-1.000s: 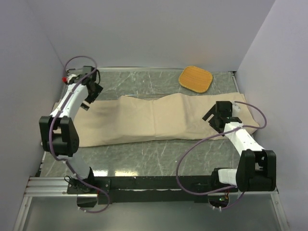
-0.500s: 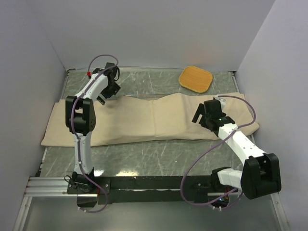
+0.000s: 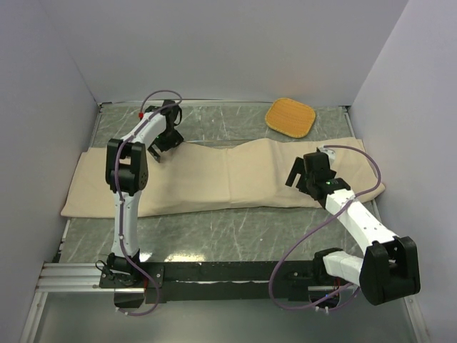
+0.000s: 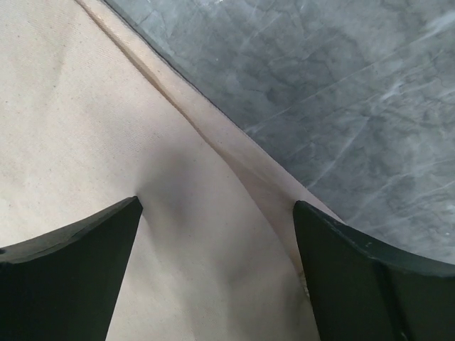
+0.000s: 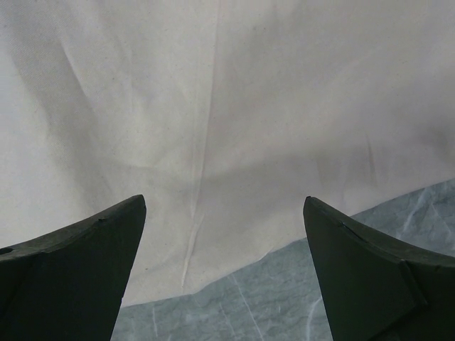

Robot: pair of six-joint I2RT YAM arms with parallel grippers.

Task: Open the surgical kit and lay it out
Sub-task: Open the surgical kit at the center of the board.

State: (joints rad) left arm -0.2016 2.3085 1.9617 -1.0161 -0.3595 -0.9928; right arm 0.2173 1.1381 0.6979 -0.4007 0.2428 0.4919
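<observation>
Left gripper (image 4: 217, 209) and right gripper (image 5: 224, 206) hang wide open, empty, over our beige wrapping cloth (image 3: 214, 179), which lies folded with its long axis running left to right.

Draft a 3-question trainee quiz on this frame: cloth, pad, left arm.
1. True or false: the left end effector is shut on the large beige wrapping cloth.
2. Where is the orange rounded-square woven pad? A) near left corner B) far right of the table, beyond the cloth C) middle of the cloth
3. Short answer: what surface shows beside the cloth in both wrist views?

Key: 1) False, its fingers are wide apart over the cloth's edge. 2) B. 3) The grey marbled table.
</observation>
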